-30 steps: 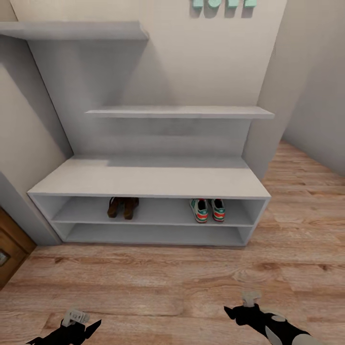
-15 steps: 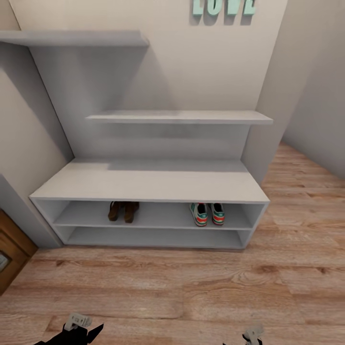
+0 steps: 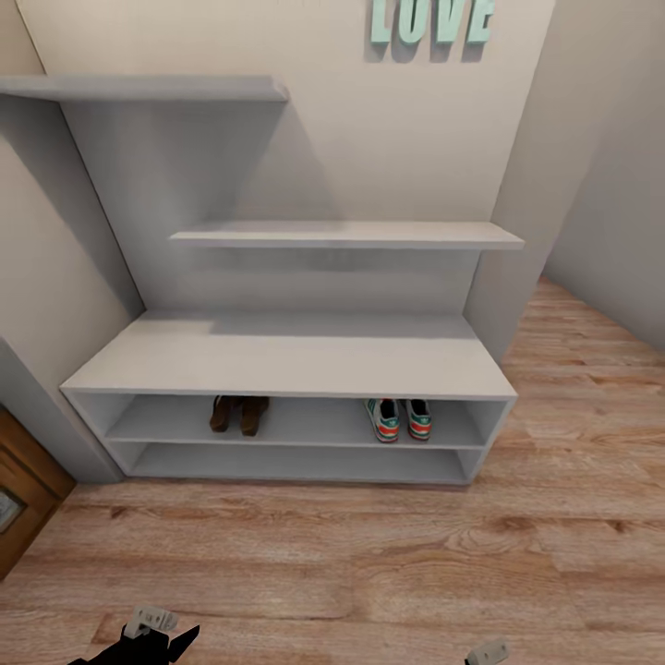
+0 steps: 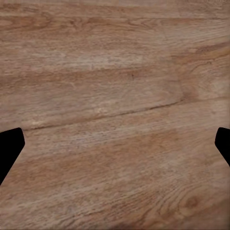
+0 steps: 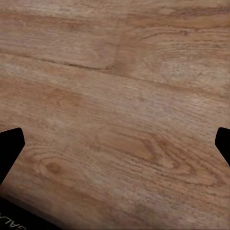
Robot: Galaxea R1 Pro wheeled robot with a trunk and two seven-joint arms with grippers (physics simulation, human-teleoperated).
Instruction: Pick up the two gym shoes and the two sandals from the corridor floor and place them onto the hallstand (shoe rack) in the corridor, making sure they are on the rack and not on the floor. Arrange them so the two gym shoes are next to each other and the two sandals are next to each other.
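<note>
Camera has tilted up: right end effector (image 3: 487,652) nearly lost at frame edge, "LOVE" lettering (image 3: 432,18) fully read; both end effectors (image 4: 115,143) spread.

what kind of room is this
Most likely a home corridor or entryway: a pale shoe rack against the wall holds brown sandals and gym shoes on its upper shelf, with wood plank floor and teal LOVE letters above.
</note>
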